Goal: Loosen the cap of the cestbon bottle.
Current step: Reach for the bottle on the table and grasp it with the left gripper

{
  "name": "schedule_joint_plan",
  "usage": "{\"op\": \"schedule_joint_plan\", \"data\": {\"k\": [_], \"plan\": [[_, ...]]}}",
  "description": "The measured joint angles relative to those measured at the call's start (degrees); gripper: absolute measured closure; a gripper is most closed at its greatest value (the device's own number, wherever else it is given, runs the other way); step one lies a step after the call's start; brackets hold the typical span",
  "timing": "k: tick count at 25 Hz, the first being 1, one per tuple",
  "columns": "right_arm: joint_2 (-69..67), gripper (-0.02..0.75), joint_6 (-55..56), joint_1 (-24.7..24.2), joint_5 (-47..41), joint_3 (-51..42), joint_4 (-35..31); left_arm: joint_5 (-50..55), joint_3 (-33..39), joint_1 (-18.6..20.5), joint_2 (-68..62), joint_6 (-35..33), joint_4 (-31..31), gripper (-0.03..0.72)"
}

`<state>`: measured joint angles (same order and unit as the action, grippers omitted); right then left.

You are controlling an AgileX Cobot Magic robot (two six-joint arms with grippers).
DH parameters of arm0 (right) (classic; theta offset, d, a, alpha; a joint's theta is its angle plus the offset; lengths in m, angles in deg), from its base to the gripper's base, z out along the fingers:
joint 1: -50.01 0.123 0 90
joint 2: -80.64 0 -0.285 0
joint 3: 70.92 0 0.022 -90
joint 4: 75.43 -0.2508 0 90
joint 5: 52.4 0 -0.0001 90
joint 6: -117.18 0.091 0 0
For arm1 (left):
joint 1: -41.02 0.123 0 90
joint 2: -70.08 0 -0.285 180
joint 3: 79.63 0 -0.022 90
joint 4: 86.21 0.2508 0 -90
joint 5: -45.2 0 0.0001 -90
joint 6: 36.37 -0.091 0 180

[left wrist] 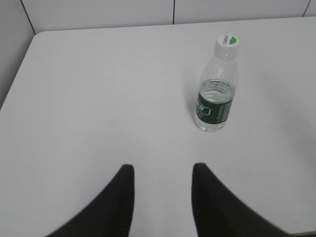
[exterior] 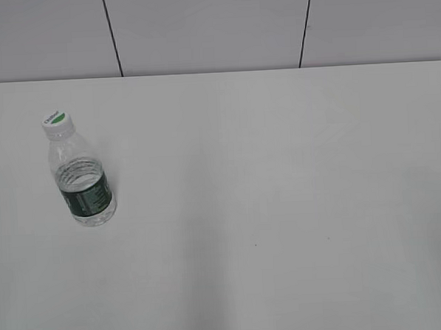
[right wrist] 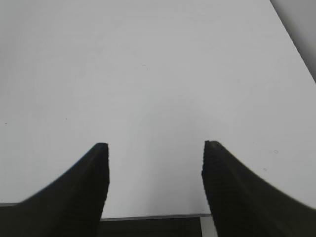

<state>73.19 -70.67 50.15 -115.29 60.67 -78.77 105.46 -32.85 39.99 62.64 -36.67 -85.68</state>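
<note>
The cestbon bottle (exterior: pixel 82 179) stands upright on the white table at the left in the exterior view, clear and ribbed with a dark green label band. Its white cap (exterior: pixel 57 122) with a green mark sits on top. In the left wrist view the bottle (left wrist: pixel 216 94) and cap (left wrist: pixel 227 44) stand ahead and to the right of my left gripper (left wrist: pixel 163 170), which is open, empty and well short of the bottle. My right gripper (right wrist: pixel 154 145) is open and empty over bare table near the front edge. Neither gripper shows in the exterior view.
The white table (exterior: pixel 282 206) ends at a grey panelled wall (exterior: pixel 213 25) at the back. Its left edge and rounded far corner (left wrist: pixel 37 37) show in the left wrist view. Its right edge (right wrist: pixel 291 39) and front edge (right wrist: pixel 153 217) show in the right wrist view.
</note>
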Motion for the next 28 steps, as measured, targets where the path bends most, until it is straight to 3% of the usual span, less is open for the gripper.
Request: {"op": "schedule_joint_plan", "data": {"k": [24,28], "plan": [[0.0,0.273,0.0,0.0,0.0,0.0,0.0,-0.2,-0.1,0.0,0.0,0.0,0.0,0.447],[0.0,0.273,0.0,0.0,0.0,0.0,0.0,-5.8,-2.6,0.0,-1.6,0.0,0.0,0.447]]}}
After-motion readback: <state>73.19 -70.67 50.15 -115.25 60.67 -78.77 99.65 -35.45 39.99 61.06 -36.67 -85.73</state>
